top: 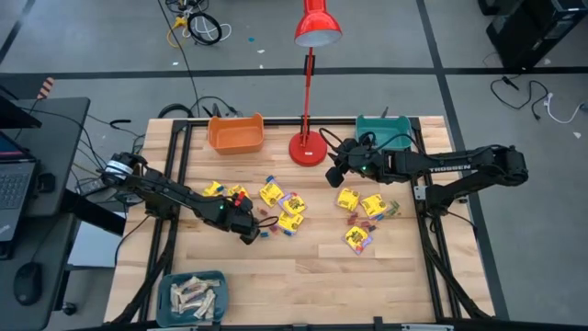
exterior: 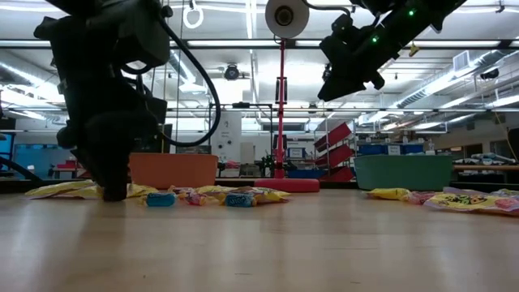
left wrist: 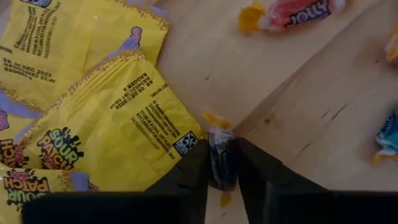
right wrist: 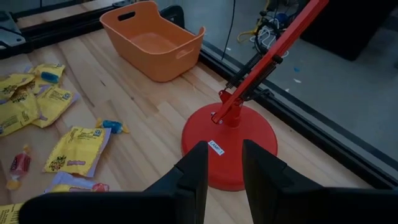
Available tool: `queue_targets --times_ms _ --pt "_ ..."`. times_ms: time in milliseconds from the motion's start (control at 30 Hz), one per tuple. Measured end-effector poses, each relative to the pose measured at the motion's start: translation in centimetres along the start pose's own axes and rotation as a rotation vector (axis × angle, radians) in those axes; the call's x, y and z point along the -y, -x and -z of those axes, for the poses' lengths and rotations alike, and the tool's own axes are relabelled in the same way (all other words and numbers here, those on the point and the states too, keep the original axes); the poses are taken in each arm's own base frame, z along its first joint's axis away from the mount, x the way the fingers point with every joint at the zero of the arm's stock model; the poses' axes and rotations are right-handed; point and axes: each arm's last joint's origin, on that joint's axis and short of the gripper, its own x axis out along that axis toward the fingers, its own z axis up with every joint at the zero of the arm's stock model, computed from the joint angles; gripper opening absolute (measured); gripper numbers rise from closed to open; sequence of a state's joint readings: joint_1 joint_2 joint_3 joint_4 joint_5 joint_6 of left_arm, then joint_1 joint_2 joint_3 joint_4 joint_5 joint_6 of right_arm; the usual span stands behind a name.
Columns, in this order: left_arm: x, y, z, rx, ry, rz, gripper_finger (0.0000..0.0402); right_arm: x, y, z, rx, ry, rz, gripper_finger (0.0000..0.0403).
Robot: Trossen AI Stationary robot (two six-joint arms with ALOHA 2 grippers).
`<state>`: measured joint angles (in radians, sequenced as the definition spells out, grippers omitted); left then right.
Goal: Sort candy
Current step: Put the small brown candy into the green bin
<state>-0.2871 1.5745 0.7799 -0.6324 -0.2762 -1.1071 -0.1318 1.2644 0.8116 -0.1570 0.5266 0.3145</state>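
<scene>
Candy lies scattered mid-table: yellow square packets and tiny wrapped pieces. My left gripper points steeply down at the table beside one yellow packet, shut on a small dark piece with yellow twisted ends. My right gripper hangs well above the table near the red lamp base, open with nothing between its fingers. My left gripper pinches the small dark piece's middle between its two fingers, which come from above and lie across the piece. One yellow twisted end sticks out past the fingertips. The piece lies on the wooden tabletop, next to the yellow packet's edge.
An orange bin and a teal bin stand at the far edge, with the red lamp between them. A blue-grey bin holding beige bars sits near the front left. Bare wood lies along the front middle.
</scene>
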Motion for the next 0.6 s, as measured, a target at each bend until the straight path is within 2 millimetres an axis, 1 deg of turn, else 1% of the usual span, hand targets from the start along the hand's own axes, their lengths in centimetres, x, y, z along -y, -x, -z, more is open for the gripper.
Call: queue_targets --times_ms 67,133,367,600 --pt "0.0 0.0 0.0 0.0 -0.003 -0.001 0.0054 0.0 0.0 0.0 0.0 0.0 0.0 0.0084" --pt "0.0 0.0 0.0 -0.001 -0.005 -0.001 0.0049 0.0 0.0 0.0 0.0 0.0 0.0 0.0084" --pt "0.3 0.8 -0.3 -0.005 -0.031 0.01 0.0068 0.0 0.0 0.0 0.0 -0.001 0.0 0.0084" --pt "0.3 1.0 -0.4 -0.004 -0.035 -0.002 0.0065 0.0 0.0 0.0 0.001 -0.002 -0.001 0.0084"
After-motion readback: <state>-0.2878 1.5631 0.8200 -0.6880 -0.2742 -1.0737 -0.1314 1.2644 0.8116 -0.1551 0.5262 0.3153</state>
